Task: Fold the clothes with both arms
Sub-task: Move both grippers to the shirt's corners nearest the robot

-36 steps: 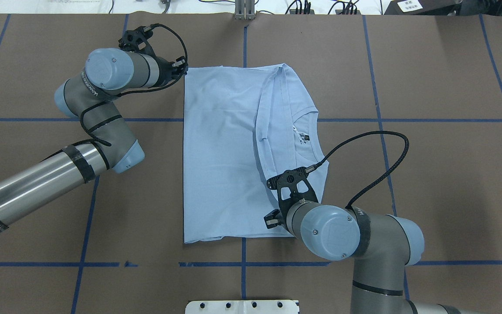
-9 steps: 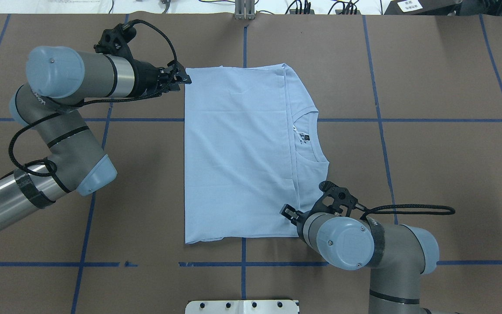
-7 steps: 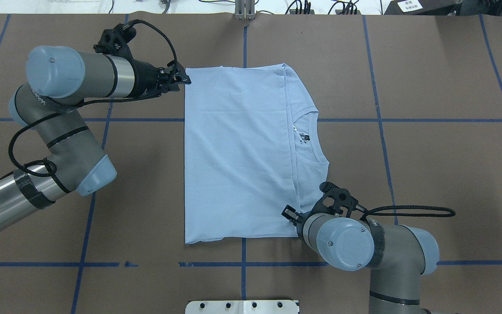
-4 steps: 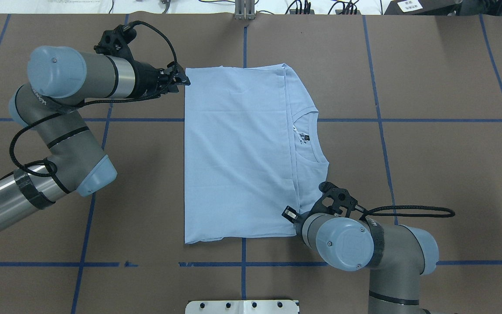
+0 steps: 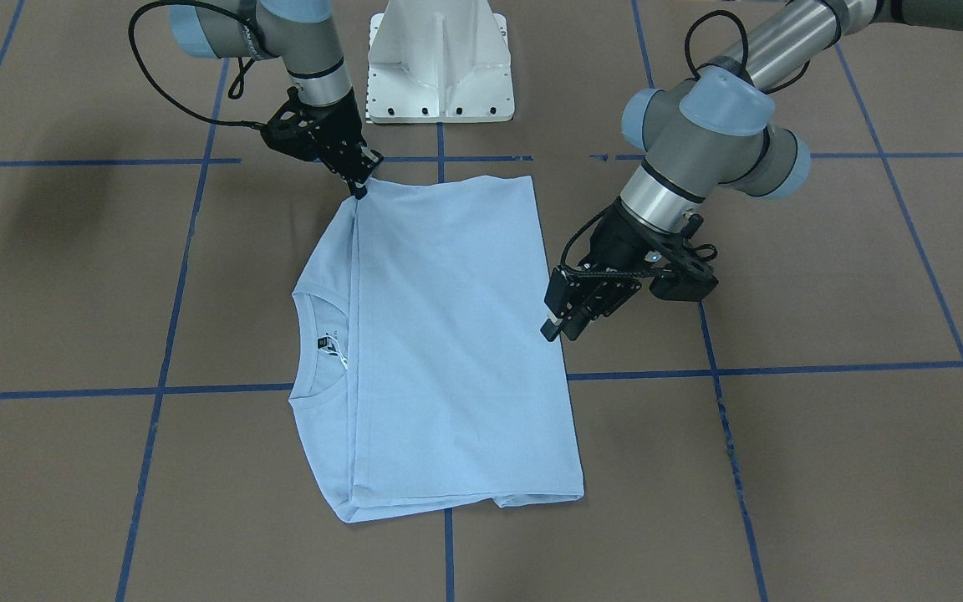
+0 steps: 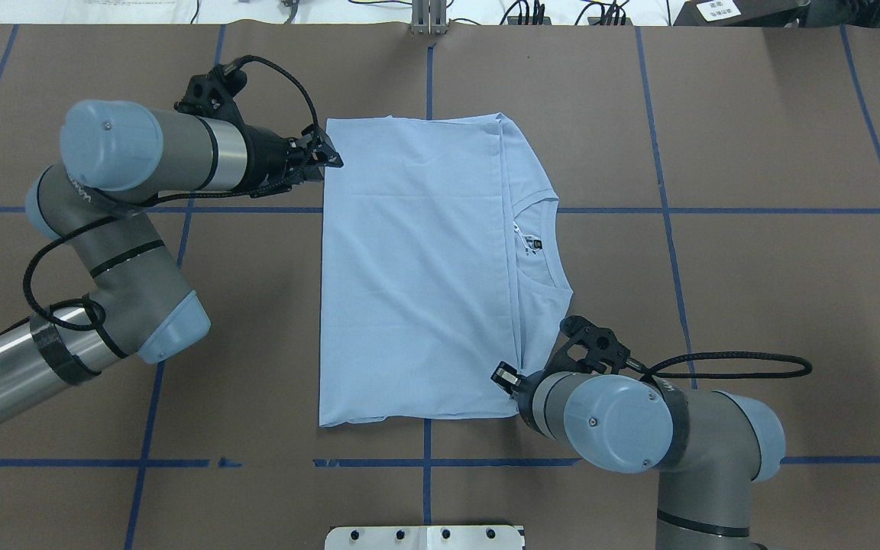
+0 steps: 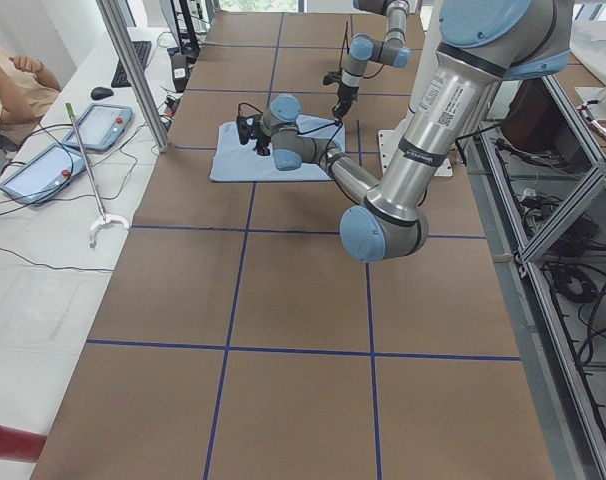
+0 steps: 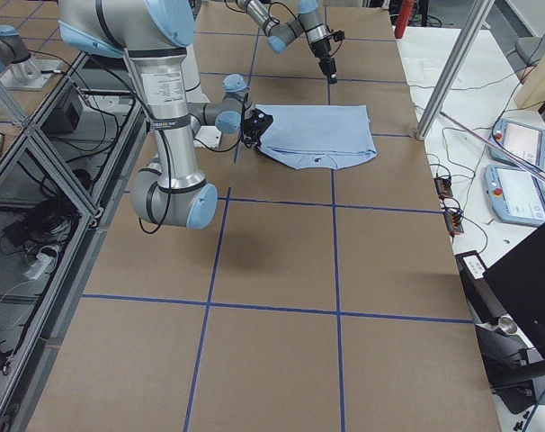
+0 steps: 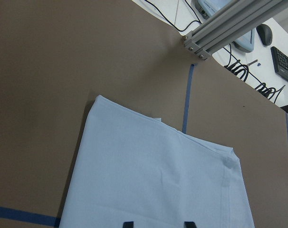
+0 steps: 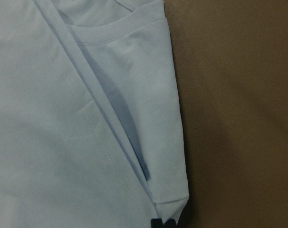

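Soft matt cloth T-shirt (image 6: 409, 267) on a matt, paper-like table (image 6: 753, 305)

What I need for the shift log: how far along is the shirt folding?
Done: the T-shirt lies flat as a rectangle, no sleeves showing, one layer folded up to the collar. In hand: the right pincer is closed at a collar-side corner, seemingly pinching it; the left pincer hangs open at the opposite edge. Left: probably a further fold, since the collar is uncovered.
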{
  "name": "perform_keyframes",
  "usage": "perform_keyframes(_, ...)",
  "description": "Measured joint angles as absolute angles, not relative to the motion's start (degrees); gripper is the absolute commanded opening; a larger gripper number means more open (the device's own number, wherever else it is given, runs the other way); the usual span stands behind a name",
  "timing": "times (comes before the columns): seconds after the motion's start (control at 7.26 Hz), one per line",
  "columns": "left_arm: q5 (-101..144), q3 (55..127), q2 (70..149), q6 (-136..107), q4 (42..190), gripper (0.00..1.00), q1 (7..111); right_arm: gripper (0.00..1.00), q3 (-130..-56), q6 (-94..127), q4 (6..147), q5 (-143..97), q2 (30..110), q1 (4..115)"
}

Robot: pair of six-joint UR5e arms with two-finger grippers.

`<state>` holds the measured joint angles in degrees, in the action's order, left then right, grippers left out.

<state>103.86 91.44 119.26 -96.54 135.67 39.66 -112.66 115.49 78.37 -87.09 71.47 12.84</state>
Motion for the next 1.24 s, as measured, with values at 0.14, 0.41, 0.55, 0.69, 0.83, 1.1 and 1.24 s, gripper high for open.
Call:
perform_keyframes(0.14, 103.66, 95.70, 117.78, -98.69, 132.00, 0.57, 36.70, 0.00, -114.05, 115.49, 78.55, -87.38, 72.09, 12.90)
perform_keyframes(0.41, 101.26, 106.86, 114.69, -101.15, 119.29, 0.60, 28.43, 0.00, -114.97, 115.49, 78.65, -87.52, 73.06, 12.93)
perform_keyframes(0.55, 98.44, 111.05, 110.99, -102.73, 116.19, 0.60, 23.98, 0.00, -115.00, 115.49, 78.66, -87.53, 73.11, 12.93)
perform_keyframes(0.69, 95.84, 112.88, 108.22, -106.34, 115.00, 0.60, 19.94, 0.00, -114.99, 115.49, 78.66, -87.54, 73.05, 12.90)
perform_keyframes(0.83, 93.47, 113.24, 107.05, -110.87, 114.56, 0.63, 16.17, 0.00, -114.95, 115.47, 78.66, -87.54, 73.03, 12.87)
perform_keyframes(1.1, 89.76, 111.02, 107.38, -114.92, 114.41, 0.68, 12.46, 0.00, -114.87, 115.39, 78.64, -87.54, 73.02, 12.84)
perform_keyframes(1.24, 88.42, 109.41, 107.86, -115.37, 114.49, 0.69, 12.01, 0.00, -114.77, 115.32, 78.61, -87.54, 73.02, 12.84)
